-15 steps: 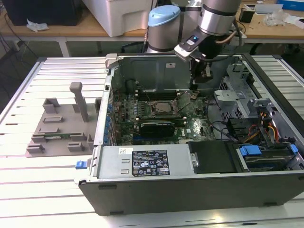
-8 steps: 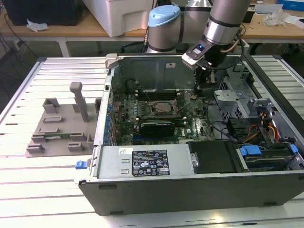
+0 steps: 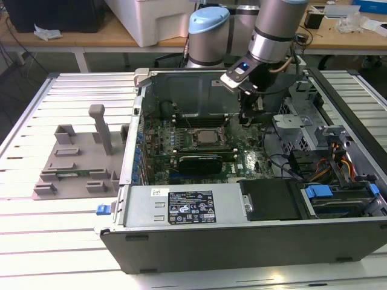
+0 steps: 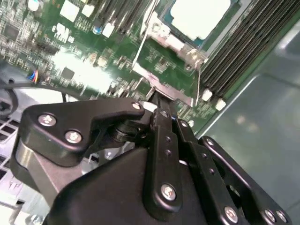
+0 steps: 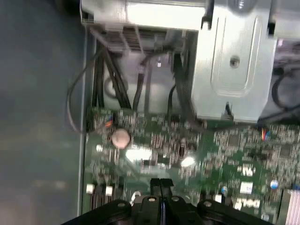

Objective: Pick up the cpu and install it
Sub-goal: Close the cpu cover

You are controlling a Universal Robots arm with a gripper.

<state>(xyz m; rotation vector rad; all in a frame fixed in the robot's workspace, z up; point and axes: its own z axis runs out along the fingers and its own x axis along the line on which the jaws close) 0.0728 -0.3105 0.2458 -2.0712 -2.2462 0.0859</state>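
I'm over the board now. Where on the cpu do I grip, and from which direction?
Take the cpu by two opposite edges, coming straight down from above. It lies flat, face up, in the socket frame, so only its top is open. The frame may leave little edge to catch.

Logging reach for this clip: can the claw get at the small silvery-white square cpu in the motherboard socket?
Probably yes: the shut claw hangs inside the open grey metal computer case close beside the cpu, whose top lies bare; it would need opening.
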